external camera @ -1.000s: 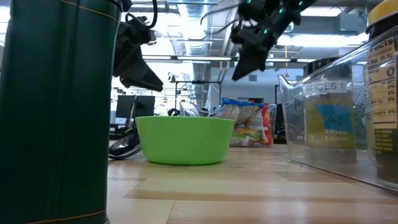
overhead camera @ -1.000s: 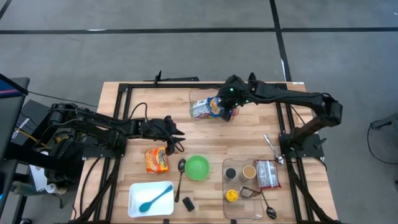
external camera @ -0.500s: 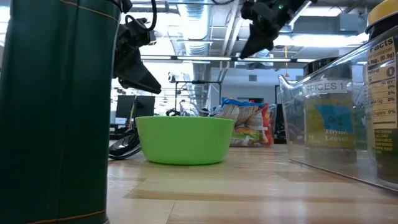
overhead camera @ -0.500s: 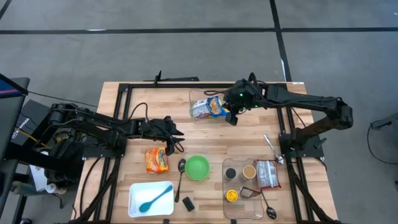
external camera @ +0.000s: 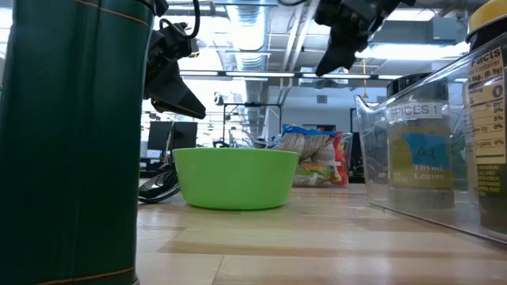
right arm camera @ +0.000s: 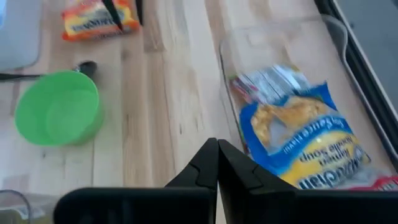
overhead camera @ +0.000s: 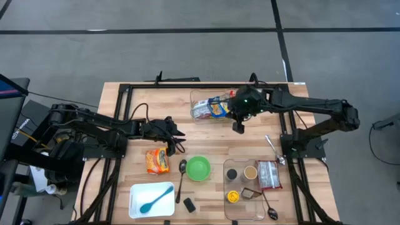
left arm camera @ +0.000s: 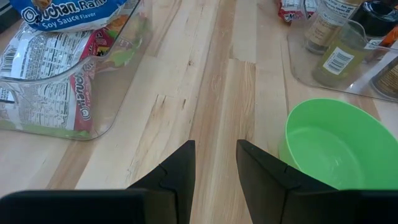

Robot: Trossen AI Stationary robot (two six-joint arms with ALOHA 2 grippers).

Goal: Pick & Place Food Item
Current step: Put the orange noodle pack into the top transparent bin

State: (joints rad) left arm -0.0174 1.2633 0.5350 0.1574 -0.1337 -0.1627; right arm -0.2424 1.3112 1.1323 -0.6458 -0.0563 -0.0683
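Observation:
A clear bin (overhead camera: 200,100) at the table's far middle holds ramen packets, with a blue-and-yellow one (right arm camera: 298,137) lying on top. An orange ramen packet (overhead camera: 157,160) lies flat on the table, left of the green bowl (overhead camera: 198,168). My right gripper (overhead camera: 239,127) hangs shut and empty above the table, just off the bin's right near corner; the low view shows it high up (external camera: 323,70). My left gripper (overhead camera: 177,142) hovers open and empty above the bare wood between the orange packet and the bin, its fingers (left arm camera: 186,155) slanting down.
A clear spice container (overhead camera: 247,187) with jars stands at the near right, with a snack packet (overhead camera: 269,174) and spoons beside it. A white tray (overhead camera: 151,200) holding a teal spoon sits near left. A metal spoon (overhead camera: 182,175) lies left of the bowl. Black frame rails border the table.
My right gripper has drawn back from over the bin toward the table's right and near edges, rising a little and staying shut with nothing in it. The packets remain in the bin.

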